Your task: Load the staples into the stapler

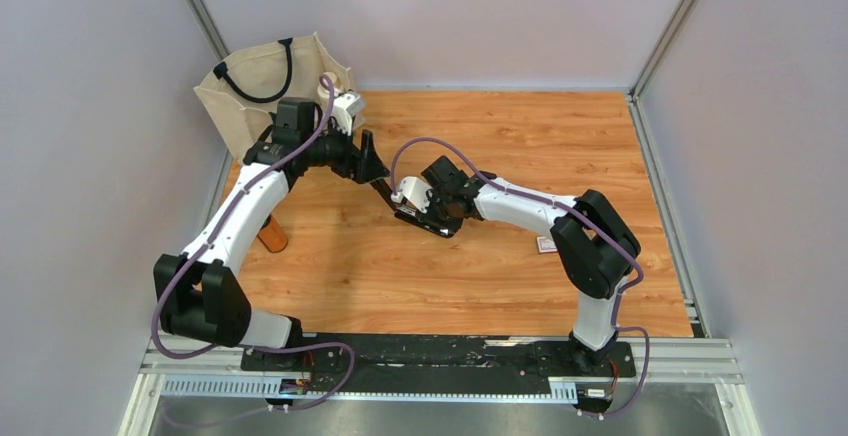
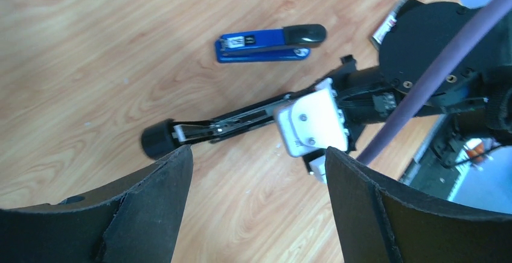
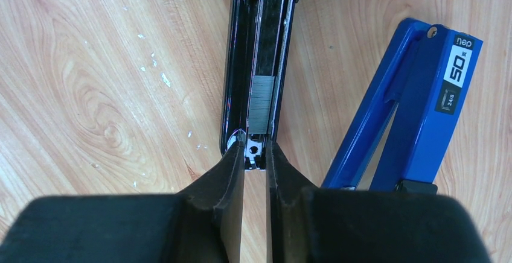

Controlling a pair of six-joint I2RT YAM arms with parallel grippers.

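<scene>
Grey staples (image 3: pixel 262 103) already lie in the open black stapler (image 3: pixel 238 64), its end pinched by the right pincer (image 3: pixel 255 157), the left pincer (image 2: pixel 258 153) released; only closing remains.

Robotics lab: enclosed bench-top test cell.
Plain pale wall panels (image 1: pixel 450 16) box in three sides, framed by bare aluminium posts (image 1: pixel 195 6). Wood-grain tabletop (image 1: pixel 500 276) sits inside. Near edge: aluminium rail (image 1: pixel 680 361) carrying a black mounting plate (image 1: pixel 450 348). Two white-and-black robot arms, left arm (image 1: pixel 240 211) and right arm (image 1: pixel 520 206), are bolted to it. Purple cables (image 1: pixel 425 141) loop along both, slotted cable duct (image 1: pixel 400 388) below. Cream canvas tote bag (image 1: pixel 250 106) in the far-left corner.
</scene>
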